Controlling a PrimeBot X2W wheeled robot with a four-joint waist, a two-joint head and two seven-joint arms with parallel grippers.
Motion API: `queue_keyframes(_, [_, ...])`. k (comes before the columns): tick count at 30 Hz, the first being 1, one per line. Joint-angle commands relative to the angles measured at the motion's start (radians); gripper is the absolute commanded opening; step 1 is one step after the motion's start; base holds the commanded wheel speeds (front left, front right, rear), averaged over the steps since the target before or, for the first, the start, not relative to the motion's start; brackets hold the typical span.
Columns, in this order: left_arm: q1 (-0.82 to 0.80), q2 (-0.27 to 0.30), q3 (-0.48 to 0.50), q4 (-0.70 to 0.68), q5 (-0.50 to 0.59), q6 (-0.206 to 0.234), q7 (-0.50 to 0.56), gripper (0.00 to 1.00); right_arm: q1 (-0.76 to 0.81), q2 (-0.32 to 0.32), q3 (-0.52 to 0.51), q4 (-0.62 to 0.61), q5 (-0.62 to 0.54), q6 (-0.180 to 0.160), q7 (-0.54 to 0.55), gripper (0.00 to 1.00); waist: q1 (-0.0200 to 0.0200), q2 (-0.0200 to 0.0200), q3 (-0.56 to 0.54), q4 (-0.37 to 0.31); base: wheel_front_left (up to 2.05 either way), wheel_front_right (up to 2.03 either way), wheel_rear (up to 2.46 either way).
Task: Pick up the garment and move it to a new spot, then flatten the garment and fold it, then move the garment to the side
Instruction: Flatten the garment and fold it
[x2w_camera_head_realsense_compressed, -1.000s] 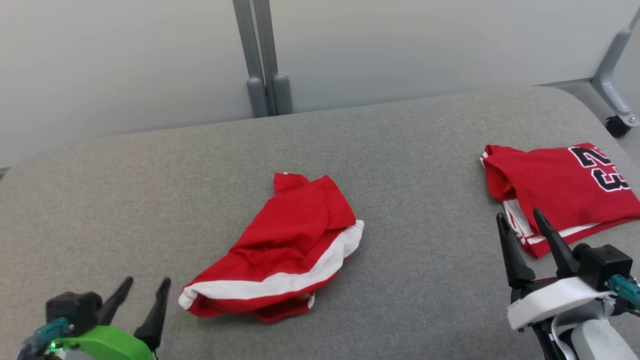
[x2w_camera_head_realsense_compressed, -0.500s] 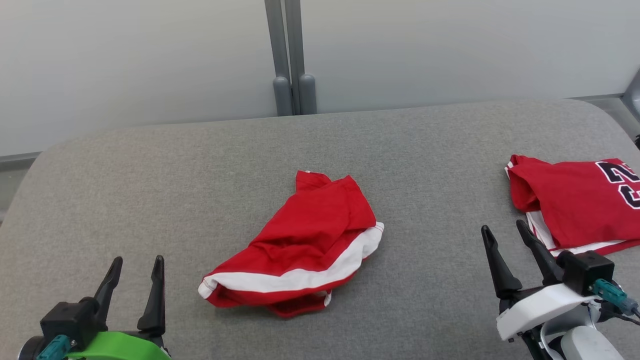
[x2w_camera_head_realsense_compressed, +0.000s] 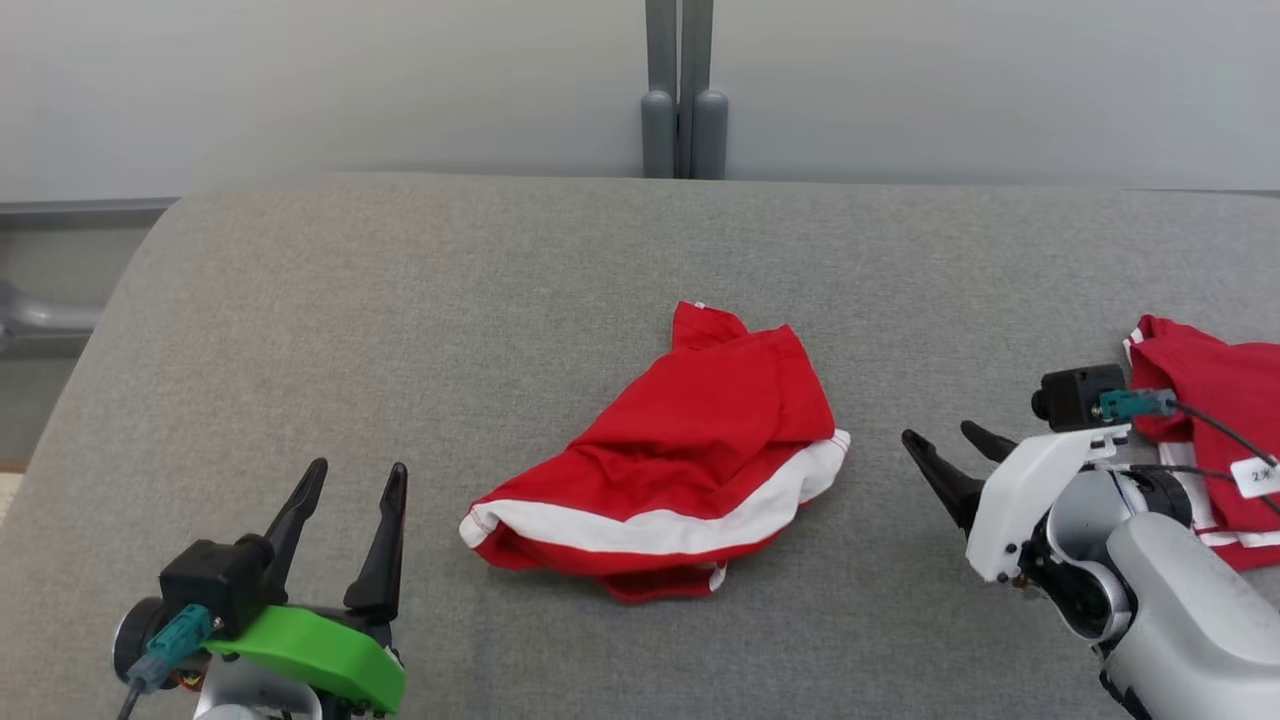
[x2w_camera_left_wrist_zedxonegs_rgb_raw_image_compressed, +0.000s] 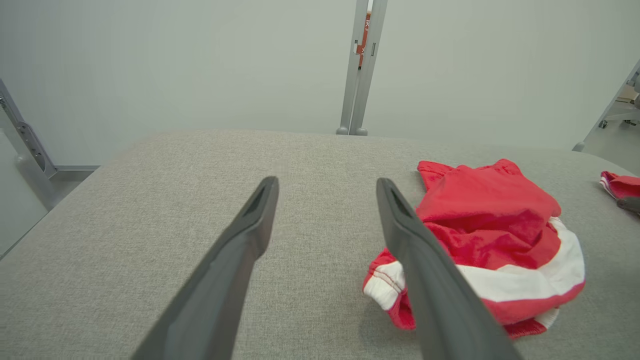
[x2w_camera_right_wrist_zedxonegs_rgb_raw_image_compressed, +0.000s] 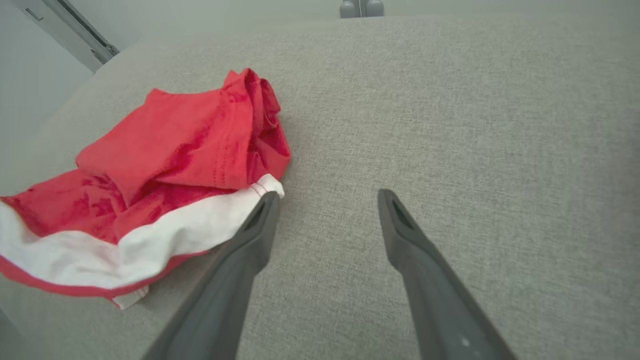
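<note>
The garment (x2w_camera_head_realsense_compressed: 690, 450) is a crumpled red piece with a white band, lying in the middle of the grey padded table (x2w_camera_head_realsense_compressed: 400, 300). My left gripper (x2w_camera_head_realsense_compressed: 358, 468) stands open near the front left, apart from the garment's left end, fingers pointing away from me. In the left wrist view the garment (x2w_camera_left_wrist_zedxonegs_rgb_raw_image_compressed: 490, 225) lies just right of the open left gripper (x2w_camera_left_wrist_zedxonegs_rgb_raw_image_compressed: 326, 182). My right gripper (x2w_camera_head_realsense_compressed: 940, 434) is open and points left toward the garment's right end, a short gap away. In the right wrist view its left fingertip (x2w_camera_right_wrist_zedxonegs_rgb_raw_image_compressed: 267, 205) sits close to the garment's (x2w_camera_right_wrist_zedxonegs_rgb_raw_image_compressed: 175, 150) white hem.
A second red garment (x2w_camera_head_realsense_compressed: 1210, 400), folded, lies at the table's right edge behind my right wrist; its corner (x2w_camera_left_wrist_zedxonegs_rgb_raw_image_compressed: 620, 184) shows in the left wrist view. Grey partition posts (x2w_camera_head_realsense_compressed: 685, 130) and pale panels stand behind the table. The table's rounded left corner (x2w_camera_head_realsense_compressed: 160, 230) drops off.
The head camera has turned, shifting the whole picture rightward. My right gripper has swung from pointing away from me to pointing left at the garment. The left gripper stays open.
</note>
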Motion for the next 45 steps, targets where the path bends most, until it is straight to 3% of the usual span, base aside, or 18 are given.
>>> queue_keyframes(1, [-0.025, -0.001, -0.002, 0.008, 0.005, -0.007, -0.001, 1.00, -0.033, -0.009, 0.026, 0.029, 0.024, 0.000, 0.034, 1.00, 0.0000, 0.0000, 0.055, 0.056, 0.00, 0.00, 0.00])
queue_keyframes(7, [-0.056, -0.008, -0.006, 0.032, 0.009, -0.015, -0.009, 1.00, -0.111, -0.028, 0.105, 0.116, 0.116, 0.000, 0.067, 1.00, 0.0000, 0.0000, 0.082, 0.085, 0.00, 0.00, 0.00])
queue_keyframes(22, [-0.083, -0.009, -0.014, 0.047, 0.009, -0.014, -0.010, 1.00, -0.192, -0.048, 0.310, 0.153, 0.280, 0.000, -0.042, 1.00, 0.0000, 0.0000, 0.114, 0.092, 0.00, 0.00, 0.00])
queue_keyframes(23, [-0.084, -0.009, -0.014, 0.048, 0.008, -0.013, -0.010, 1.00, -0.194, -0.050, 0.321, 0.156, 0.289, 0.000, -0.048, 0.94, 0.0000, 0.0000, 0.113, 0.091, 0.00, 0.00, 0.00])
queue_keyframes(24, [-0.085, -0.007, -0.014, 0.050, 0.007, -0.013, -0.009, 1.00, -0.196, -0.053, 0.339, 0.161, 0.300, 0.000, -0.055, 0.57, 0.0000, 0.0000, 0.110, 0.090, 0.00, 0.00, 0.00])
queue_keyframes(26, [-0.086, -0.006, -0.014, 0.054, 0.004, -0.012, -0.007, 1.00, -0.202, -0.059, 0.363, 0.169, 0.317, 0.000, -0.064, 0.16, 0.0000, 0.0000, 0.106, 0.087, 0.00, 0.00, 0.00])
queue_keyframes(27, [-0.087, -0.005, -0.015, 0.055, 0.004, -0.011, -0.005, 1.00, -0.206, -0.063, 0.373, 0.173, 0.323, 0.000, -0.068, 0.00, 0.0000, 0.0000, 0.103, 0.085, 0.00, 0.00, 0.00])
queue_keyframes(36, [-0.063, 0.007, -0.017, 0.060, -0.005, -0.006, -0.001, 1.00, -0.241, -0.104, 0.427, 0.186, 0.360, 0.000, -0.197, 0.00, 0.0000, 0.0000, 0.059, 0.046, 0.00, 0.00, 0.00])
queue_keyframes(45, [-0.032, 0.011, -0.024, 0.060, -0.018, -0.004, 0.000, 1.00, -0.173, -0.148, 0.404, 0.183, 0.413, 0.000, -0.332, 0.00, 0.0000, 0.0000, 0.005, -0.032, 0.00, 0.00, 0.00])
